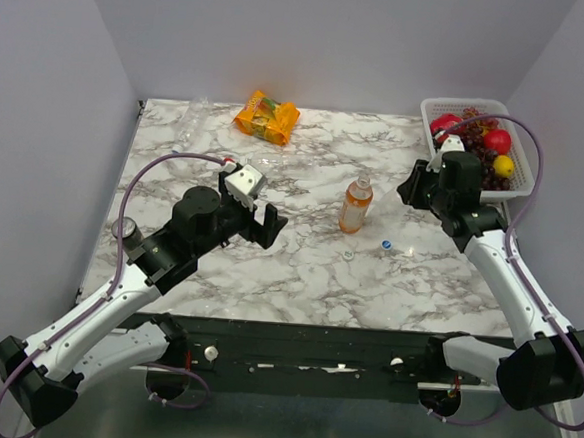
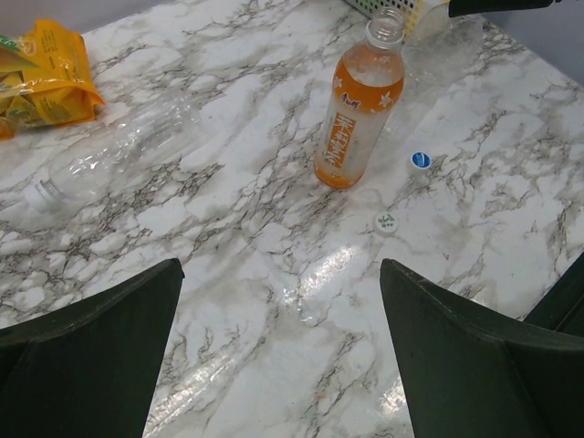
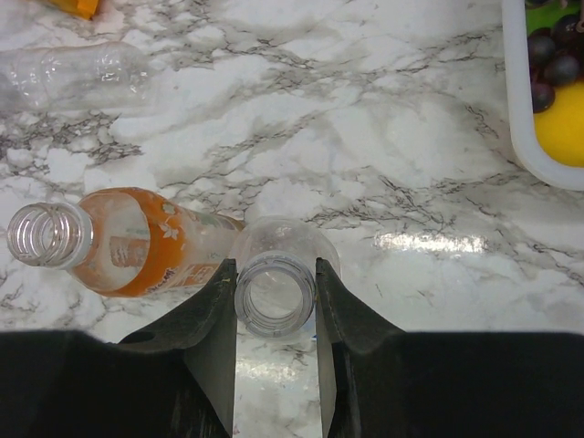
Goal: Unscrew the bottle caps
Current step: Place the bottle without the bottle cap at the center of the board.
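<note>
Right claw (image 3: 274, 283) clamped on open neck of clear bottle (image 3: 290, 239), toward right edge of surface (image 1: 298, 280). Left claw (image 2: 281, 274) apart, empty. Orange bottle (image 2: 358, 100) upright mid-surface, uncapped; blue cap (image 2: 420, 161), white cap (image 2: 387, 222) loose beside it. Clear bottle likely light, thin-walled, crushable: grip stiff neck, not body.

bottle (image 1: 355, 205) ×4 | cap (image 1: 385, 245) ×2 | snack packet (image 1: 267, 116) ×1 | fruit basket (image 1: 466, 102) ×1

A cap (image 1: 349, 253) lies before the labelled bottle (image 1: 356, 205); another cap (image 1: 385, 245) front-right of it; the packet (image 1: 267, 116) behind-left.
</note>
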Robot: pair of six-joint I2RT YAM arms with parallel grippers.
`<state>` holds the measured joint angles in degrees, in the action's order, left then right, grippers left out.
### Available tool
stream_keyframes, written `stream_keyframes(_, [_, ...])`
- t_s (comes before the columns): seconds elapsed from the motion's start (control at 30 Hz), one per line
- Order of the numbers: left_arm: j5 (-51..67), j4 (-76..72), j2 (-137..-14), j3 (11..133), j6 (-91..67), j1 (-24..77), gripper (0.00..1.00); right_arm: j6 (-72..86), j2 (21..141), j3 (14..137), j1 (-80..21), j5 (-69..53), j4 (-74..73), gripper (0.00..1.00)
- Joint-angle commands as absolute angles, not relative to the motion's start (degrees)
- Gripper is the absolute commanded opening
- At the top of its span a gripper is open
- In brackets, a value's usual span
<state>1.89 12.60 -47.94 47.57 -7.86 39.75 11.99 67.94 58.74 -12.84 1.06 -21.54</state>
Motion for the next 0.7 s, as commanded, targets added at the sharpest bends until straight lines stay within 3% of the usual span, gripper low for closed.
stream_keyframes(0.0, [0.44, 12.66, -48.08, 49.39, -8.17, 39.46, 0.99, 11.6, 68.82, 58.62, -13.8, 4.74, -21.62, 0.01])
stream_keyframes(0.67, [0.79, 12.66, -48.25, 49.39, -8.17, 39.46, 0.99, 9.93, 72.69, 61.61, -15.91, 10.19, -23.47, 0.01])
